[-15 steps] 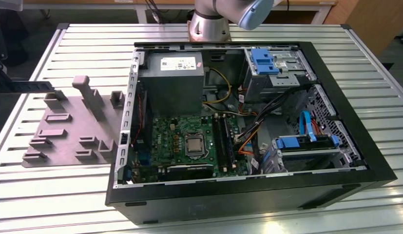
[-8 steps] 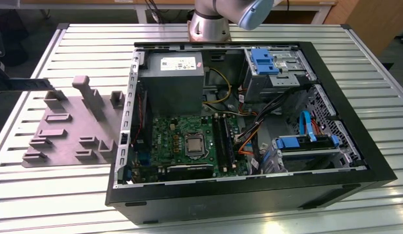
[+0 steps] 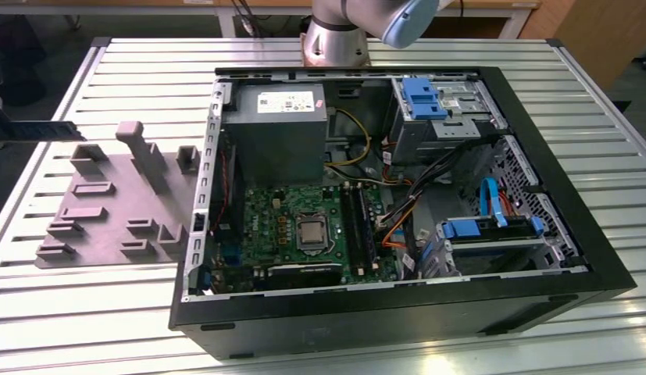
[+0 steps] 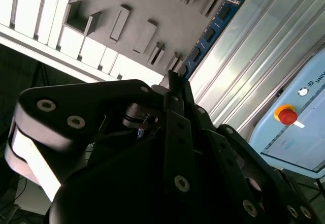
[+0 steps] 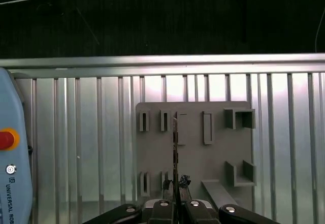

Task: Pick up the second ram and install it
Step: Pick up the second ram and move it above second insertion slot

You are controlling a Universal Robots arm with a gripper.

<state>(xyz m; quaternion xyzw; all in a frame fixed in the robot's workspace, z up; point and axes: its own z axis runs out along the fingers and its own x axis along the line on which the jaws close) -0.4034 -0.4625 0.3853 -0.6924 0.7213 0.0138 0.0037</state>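
Jaws clenched on the second ram [image 4: 208, 33], the stick jutting straight out from the gripper [image 5: 175, 184], grey holder block [image 5: 218, 150] beyond.

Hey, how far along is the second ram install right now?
Picked up: the gripper has its jaws closed on the second ram, by the grey holder. Not done: it is far from the motherboard slots in the open case.

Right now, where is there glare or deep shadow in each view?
Second wrist view: table slats blown white, the gripper holding the memory stick in shadow; first wrist view: slats glare beyond the grey holder, background black; exterior view: even light, computer case dim inside.
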